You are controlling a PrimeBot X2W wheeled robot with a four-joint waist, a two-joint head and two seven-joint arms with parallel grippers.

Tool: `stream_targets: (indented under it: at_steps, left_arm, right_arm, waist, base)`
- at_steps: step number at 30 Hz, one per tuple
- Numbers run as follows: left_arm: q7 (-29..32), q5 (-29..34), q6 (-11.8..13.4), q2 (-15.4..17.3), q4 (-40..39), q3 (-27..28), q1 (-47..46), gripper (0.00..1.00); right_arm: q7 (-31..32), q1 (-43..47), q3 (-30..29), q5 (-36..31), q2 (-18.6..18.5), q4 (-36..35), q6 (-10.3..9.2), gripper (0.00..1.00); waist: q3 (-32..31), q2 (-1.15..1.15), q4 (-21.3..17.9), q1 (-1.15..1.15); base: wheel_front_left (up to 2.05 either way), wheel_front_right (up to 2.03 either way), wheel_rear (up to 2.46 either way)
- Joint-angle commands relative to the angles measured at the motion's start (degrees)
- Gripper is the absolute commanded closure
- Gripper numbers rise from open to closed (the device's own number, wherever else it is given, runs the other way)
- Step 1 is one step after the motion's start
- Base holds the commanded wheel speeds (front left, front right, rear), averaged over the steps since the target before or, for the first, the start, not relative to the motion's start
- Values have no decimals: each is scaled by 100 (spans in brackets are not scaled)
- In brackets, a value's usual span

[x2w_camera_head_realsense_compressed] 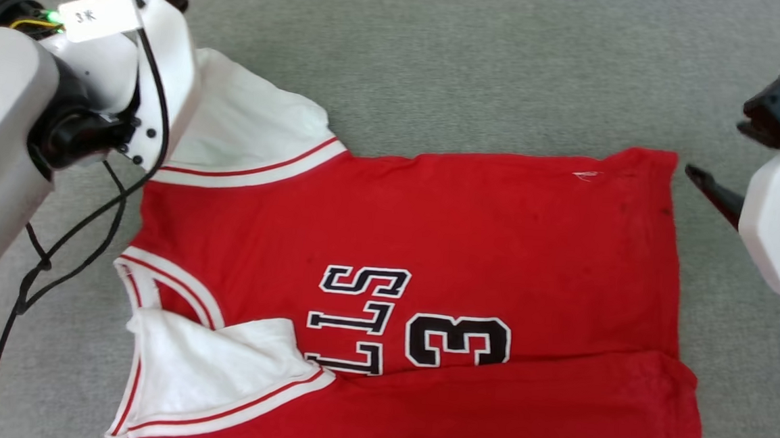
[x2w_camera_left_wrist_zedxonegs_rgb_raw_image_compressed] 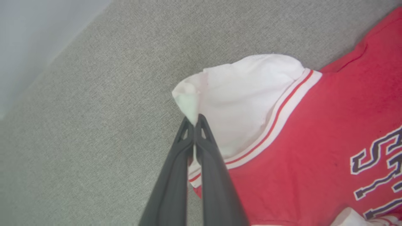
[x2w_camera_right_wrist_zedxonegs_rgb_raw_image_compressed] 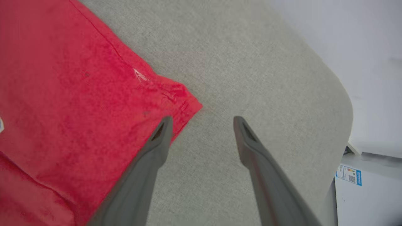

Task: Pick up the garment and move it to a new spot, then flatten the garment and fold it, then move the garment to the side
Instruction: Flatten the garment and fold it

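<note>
On the grey fabric-covered desk (x2w_camera_head_realsense_compressed: 440, 59): red basketball-style jersey with white short sleeves, striped trim and black "LLS 3" lettering (x2w_camera_head_realsense_compressed: 470, 237). Spread mostly flat, neck toward the left arm, hem toward the right. Near long edge turned over in a band. Near white sleeve (x2w_camera_head_realsense_compressed: 218, 364) folded in over the chest.

Left pincer (x2w_camera_left_wrist_zedxonegs_rgb_raw_image_compressed: 195, 124): clamped tight on the tip of the far white sleeve (x2w_camera_left_wrist_zedxonegs_rgb_raw_image_compressed: 245, 94), with only a small peak of cloth pinched. Right pincer (x2w_camera_right_wrist_zedxonegs_rgb_raw_image_compressed: 203, 121): fingers wide apart, empty, poised at the far hem corner (x2w_camera_right_wrist_zedxonegs_rgb_raw_image_compressed: 185, 103). One fingertip over red cloth, the other over bare desk.

Risks, as judged:
- Could slip off the sleeve under a hard pull, given so thin a bite.
- Could drag and skew the body, and undo the near fold, if pulled from the left side alone.
- Could catch a single layer, or miss the corner outright, on closing the right pincer from here.

Room:
- Broad bare desk beyond the jersey's far edge.
- Rounded desk rim (x2w_camera_right_wrist_zedxonegs_rgb_raw_image_compressed: 339, 94) near the right pincer, drop-off past it.
- Little margin along the near edge in the head view.
</note>
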Motion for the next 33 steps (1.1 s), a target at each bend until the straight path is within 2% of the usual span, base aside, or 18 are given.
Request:
stream_targets:
  at_steps: [1,5,8,13,20,21,22,28,33]
  left_arm:
    - [-59,-25,0,-15,-47,-37,-14,100]
    - [-238,-85,-1,-39,-223,-151,-125,100]
    - [-352,-86,-2,-64,-304,-256,-227,100]
    - [-561,-127,-2,-139,-397,-405,-423,100]
    - [-807,-185,-3,-134,-402,-636,-616,100]
    - [-850,-198,-3,-125,-387,-668,-619,100]
    - [-1006,-263,-3,-99,-299,-763,-583,100]
    - [-1399,-414,-3,-59,-229,-922,-407,100]
    - [-1702,-572,-3,94,-345,-1050,-109,100]
  right_arm:
    - [186,-165,119,114,-75,56,-4,0]
    - [924,-672,611,553,-140,446,-4,0]
    - [1112,-957,853,663,-58,854,-4,0]
    - [1059,-1099,1119,834,142,1518,-3,0]
    - [826,-843,1671,1140,381,2124,-2,0]
    - [768,-844,1724,1152,387,2151,-2,7]
    - [467,-946,1778,1185,349,2204,-2,100]
    - [-340,-1077,1754,1333,226,2223,-3,100]
    - [-927,-739,1749,1595,40,2142,-3,100]
  waist:
    - [-11,0,127,0]
    - [89,0,328,0]
    - [212,0,454,0]
    - [433,0,647,0]
    - [597,0,736,0]
    - [591,0,736,0]
    - [478,0,724,0]
    - [-48,0,723,0]
    - [-558,0,763,0]
  base:
    - [0,0,0]
    - [0,0,0]
    - [0,0,0]
    - [0,0,0]
    - [0,0,0]
    - [0,0,0]
    - [0,0,0]
    - [0,0,0]
    - [0,0,0]
